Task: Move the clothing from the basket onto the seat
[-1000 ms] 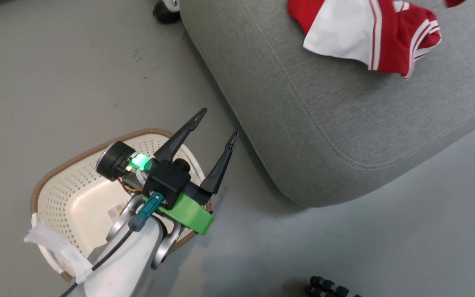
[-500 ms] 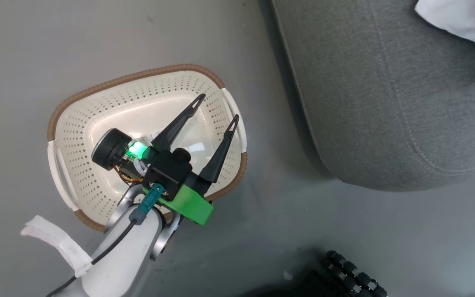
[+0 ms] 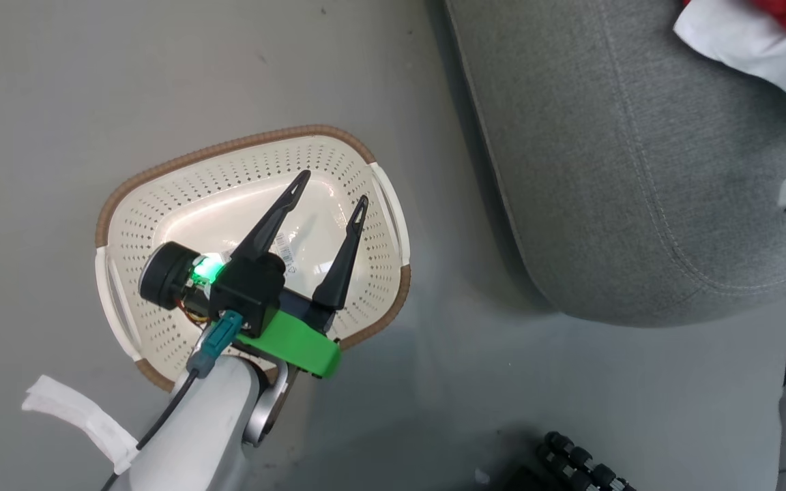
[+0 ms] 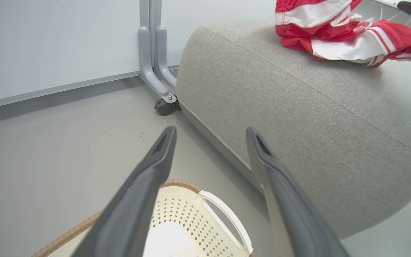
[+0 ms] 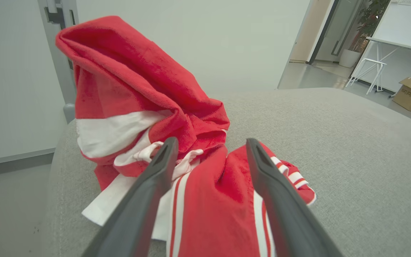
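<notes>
left arm [image 3: 195, 423] angled over the basket [image 3: 229, 144], left jaws spread, holding nothing, tips aimed toward the seat [image 3: 604, 170]. basket sits on the floor [image 3: 59, 102] near the seat. right jaws apart, gripping nothing, pointing at the clothing [image 5: 137, 107] heaped on the seat.

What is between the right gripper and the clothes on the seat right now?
Nothing visible. In the right wrist view the right gripper is open and points straight at the red and white clothes, which lie heaped on the grey seat. No other thing lies between them.
</notes>
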Tool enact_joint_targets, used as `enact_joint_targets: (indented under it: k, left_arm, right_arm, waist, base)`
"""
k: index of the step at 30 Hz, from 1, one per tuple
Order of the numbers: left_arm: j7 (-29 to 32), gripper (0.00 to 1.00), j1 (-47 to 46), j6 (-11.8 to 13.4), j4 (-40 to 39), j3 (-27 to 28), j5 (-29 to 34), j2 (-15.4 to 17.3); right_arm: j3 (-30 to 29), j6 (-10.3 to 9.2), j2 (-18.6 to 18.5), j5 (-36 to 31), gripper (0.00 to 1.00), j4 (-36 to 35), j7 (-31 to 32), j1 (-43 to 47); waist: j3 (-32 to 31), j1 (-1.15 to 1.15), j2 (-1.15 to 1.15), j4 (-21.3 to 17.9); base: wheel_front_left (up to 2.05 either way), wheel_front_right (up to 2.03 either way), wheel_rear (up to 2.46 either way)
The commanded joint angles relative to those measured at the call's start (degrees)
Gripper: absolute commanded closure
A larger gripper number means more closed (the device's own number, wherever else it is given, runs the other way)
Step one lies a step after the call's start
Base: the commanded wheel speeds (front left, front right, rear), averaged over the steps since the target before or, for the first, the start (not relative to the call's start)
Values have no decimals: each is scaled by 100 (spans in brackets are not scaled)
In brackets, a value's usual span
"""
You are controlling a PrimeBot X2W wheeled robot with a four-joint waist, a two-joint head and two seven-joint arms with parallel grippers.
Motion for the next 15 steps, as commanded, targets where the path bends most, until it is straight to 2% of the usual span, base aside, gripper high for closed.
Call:
enact_joint_targets:
  k: [1,7,15]
  left_arm:
    - [-69,0,99,29,58,51,-111,-64]
    - [-199,0,391,87,413,337,-484,-382]
    - [-213,0,1055,214,409,939,-478,-701]
  right_arm:
    - [130,-9,62,59,0,-76,-17,280]
    - [884,-9,260,186,0,-229,-17,1213]
    - [1909,-8,342,322,0,-163,-17,2207]
  waist:
    - [-530,-1,0,-99]
    - [-1299,-1,0,245]
    - [-2366,-1,0,1034]
  base:
    - [0,0,0]
    - [0,0,0]
    - [0,0,0]
